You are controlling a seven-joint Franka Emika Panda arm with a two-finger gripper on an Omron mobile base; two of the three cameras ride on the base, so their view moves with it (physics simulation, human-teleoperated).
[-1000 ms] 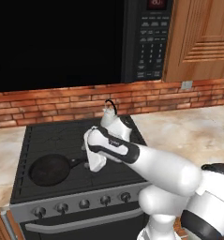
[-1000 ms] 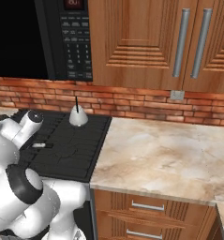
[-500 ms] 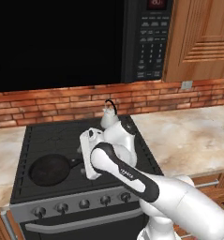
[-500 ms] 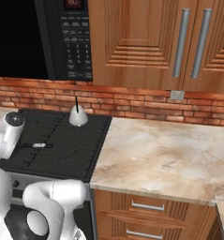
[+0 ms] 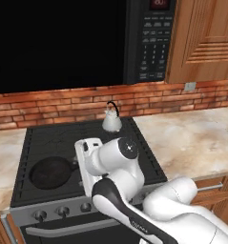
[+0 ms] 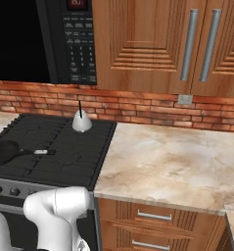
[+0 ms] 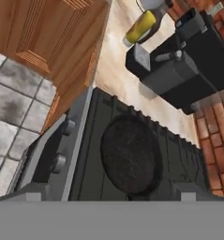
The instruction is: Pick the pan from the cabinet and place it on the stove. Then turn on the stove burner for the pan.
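You see the pan [image 5: 51, 171] resting on the front left burner of the stove [image 5: 134, 143], its handle pointing right. The gripper is open. The kettle [image 5: 111, 121] stands at the stove's rear.

Pan [image 5: 50, 171] – small, round, black, shallow – sits flat and upright on the stove [image 5: 44, 138], on its front-left burner, just behind the knob row. Its thin handle with a pale band [image 6: 41, 152] points toward stove centre. Stove: black grated cooktop, grey knobs [image 5: 63, 210] along the front, grey oven bar below. Cabinet [image 6: 152, 44] – reddish-brown raised-panel doors shut, grey vertical bar handles – hangs above the counter right of the stove.
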